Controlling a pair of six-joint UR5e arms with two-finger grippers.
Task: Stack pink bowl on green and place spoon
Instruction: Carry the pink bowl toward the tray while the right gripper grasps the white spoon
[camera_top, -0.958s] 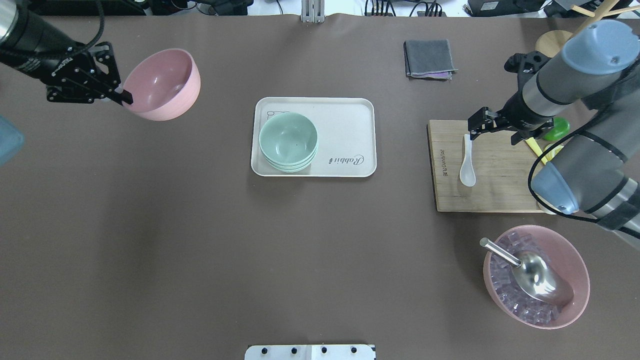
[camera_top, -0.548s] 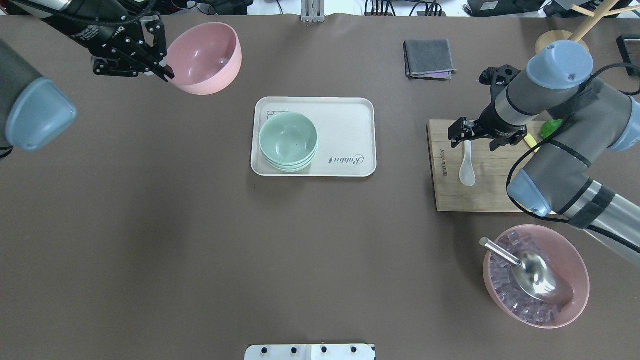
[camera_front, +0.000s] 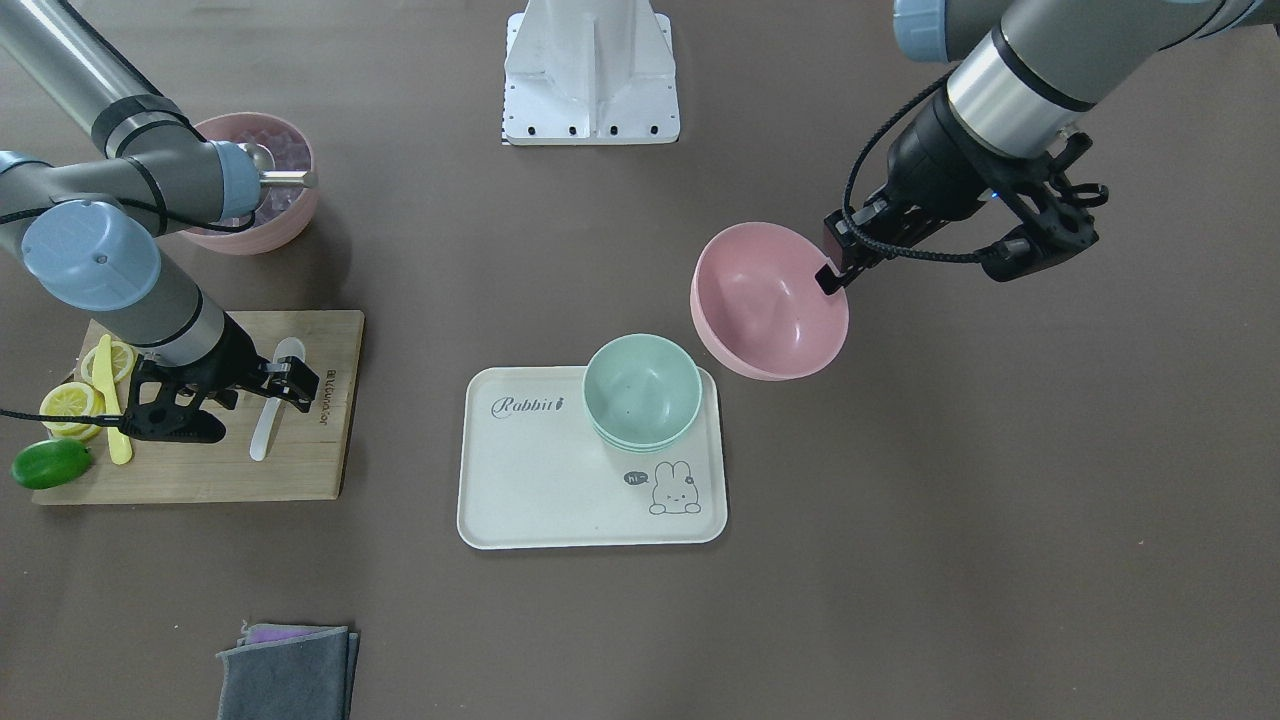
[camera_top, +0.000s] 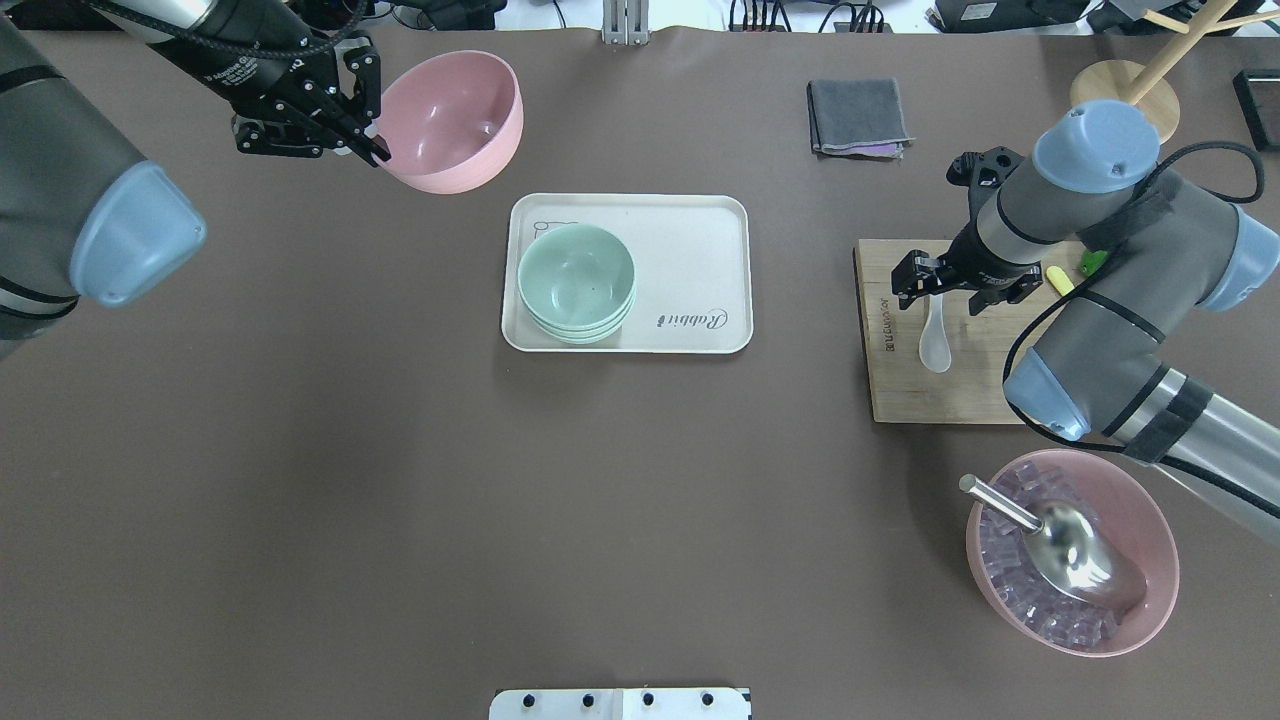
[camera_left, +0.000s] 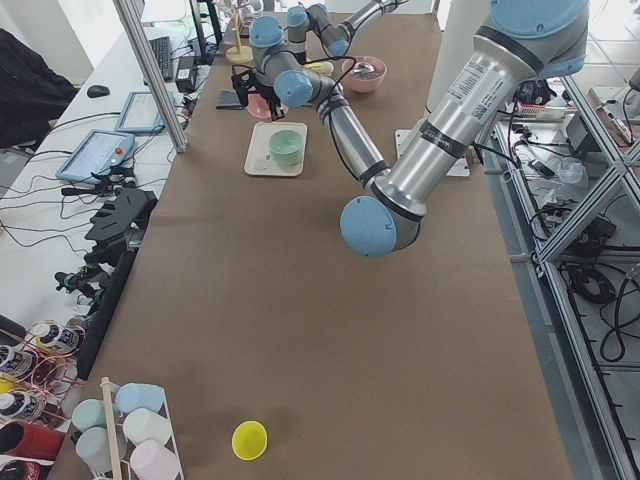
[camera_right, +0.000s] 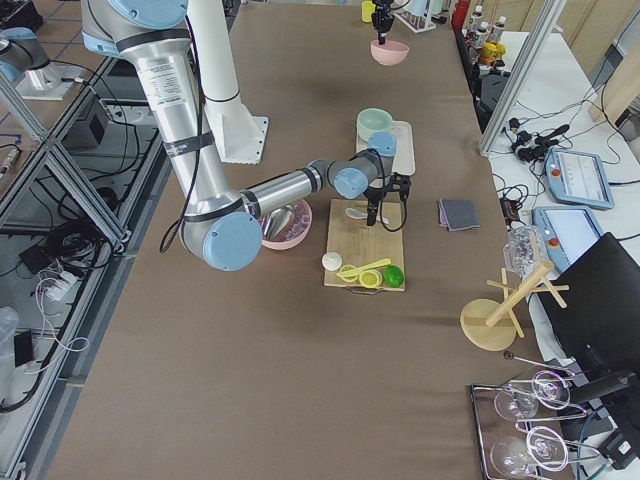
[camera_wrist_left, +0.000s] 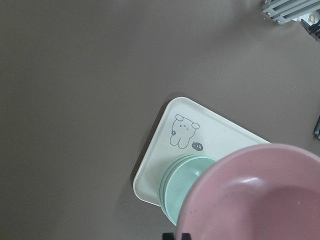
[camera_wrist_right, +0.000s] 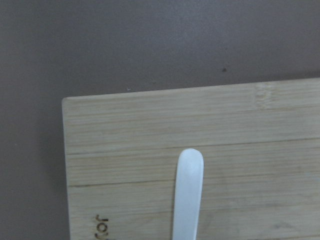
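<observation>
My left gripper (camera_top: 372, 150) is shut on the rim of the pink bowl (camera_top: 452, 118) and holds it tilted in the air, up and to the left of the tray (camera_top: 690, 250). The stacked green bowls (camera_top: 577, 282) sit on the tray's left part. In the left wrist view the pink bowl (camera_wrist_left: 260, 200) overlaps the green bowls (camera_wrist_left: 177, 182). The white spoon (camera_top: 935, 335) lies on the wooden cutting board (camera_top: 905, 390). My right gripper (camera_top: 940, 285) is open and hangs over the spoon's handle (camera_wrist_right: 189, 195).
A second pink bowl (camera_top: 1150, 530) with ice cubes and a metal scoop (camera_top: 1070, 550) stands at the front right. A grey cloth (camera_top: 858, 117) lies at the back. Lemon slices (camera_front: 75, 398), a yellow knife and a lime (camera_front: 50, 463) sit on the board's far end.
My left arm has carried the pink bowl to the right, towards the tray. My right gripper has come down over the board, towards the spoon's handle.
</observation>
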